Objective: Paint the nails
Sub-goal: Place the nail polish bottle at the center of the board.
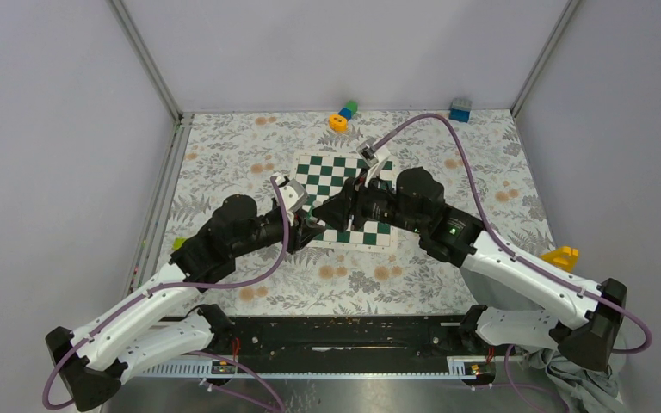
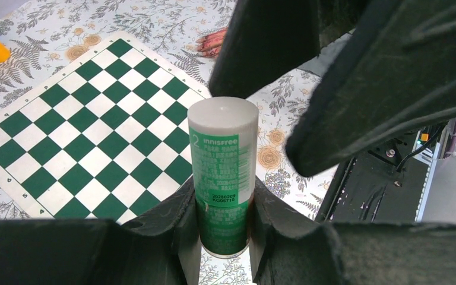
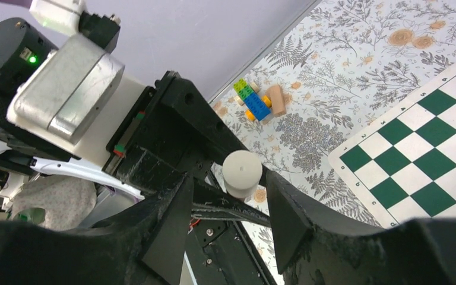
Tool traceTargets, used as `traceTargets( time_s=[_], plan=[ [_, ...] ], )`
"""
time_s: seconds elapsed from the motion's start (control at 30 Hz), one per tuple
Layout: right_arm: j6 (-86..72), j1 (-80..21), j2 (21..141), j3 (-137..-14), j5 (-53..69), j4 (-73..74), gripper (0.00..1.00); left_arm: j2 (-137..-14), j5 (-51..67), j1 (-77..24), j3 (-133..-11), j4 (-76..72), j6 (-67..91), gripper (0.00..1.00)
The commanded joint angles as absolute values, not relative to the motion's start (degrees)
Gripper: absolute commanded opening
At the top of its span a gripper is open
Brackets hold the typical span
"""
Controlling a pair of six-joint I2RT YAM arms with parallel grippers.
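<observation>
My left gripper [image 2: 224, 205] is shut on a green nail polish bottle [image 2: 222, 160] with a white cap [image 3: 241, 171], holding it upright over the floral cloth beside the chessboard [image 2: 89, 130]. My right gripper [image 3: 228, 178] stands open around that cap, one finger on each side, with a clear gap on the left side. Its black fingers [image 2: 273, 47] loom above the bottle in the left wrist view. Fingers of a hand with reddish-pink nails [image 2: 212, 41] peek out past the board's far corner, mostly hidden behind the right gripper. From the top, both grippers [image 1: 317, 213] meet at the board's near left corner.
Coloured toy blocks [image 1: 342, 114] and a blue block [image 1: 460, 109] lie at the far edge of the cloth. A yellow object [image 1: 561, 255] sits at the right edge. The arms' black base rail [image 1: 344, 340] runs along the near side. Grey walls enclose the table.
</observation>
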State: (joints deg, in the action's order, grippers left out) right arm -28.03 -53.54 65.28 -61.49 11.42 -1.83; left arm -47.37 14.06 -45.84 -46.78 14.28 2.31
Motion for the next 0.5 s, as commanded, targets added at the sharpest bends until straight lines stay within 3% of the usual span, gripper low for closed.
traceTargets(
  time_s=[0.0, 0.47],
  plan=[
    [-28.87, -54.14, 67.33, -65.98, 8.62, -1.62, 0.55, -47.02, 13.32, -45.87, -48.98, 12.64, 1.32, 0.0],
    [-28.46, -55.36, 70.9, -68.0, 9.6, 2.29, 0.42, -47.32, 12.79, -45.92, -49.13, 12.99, 1.23, 0.0]
  ],
)
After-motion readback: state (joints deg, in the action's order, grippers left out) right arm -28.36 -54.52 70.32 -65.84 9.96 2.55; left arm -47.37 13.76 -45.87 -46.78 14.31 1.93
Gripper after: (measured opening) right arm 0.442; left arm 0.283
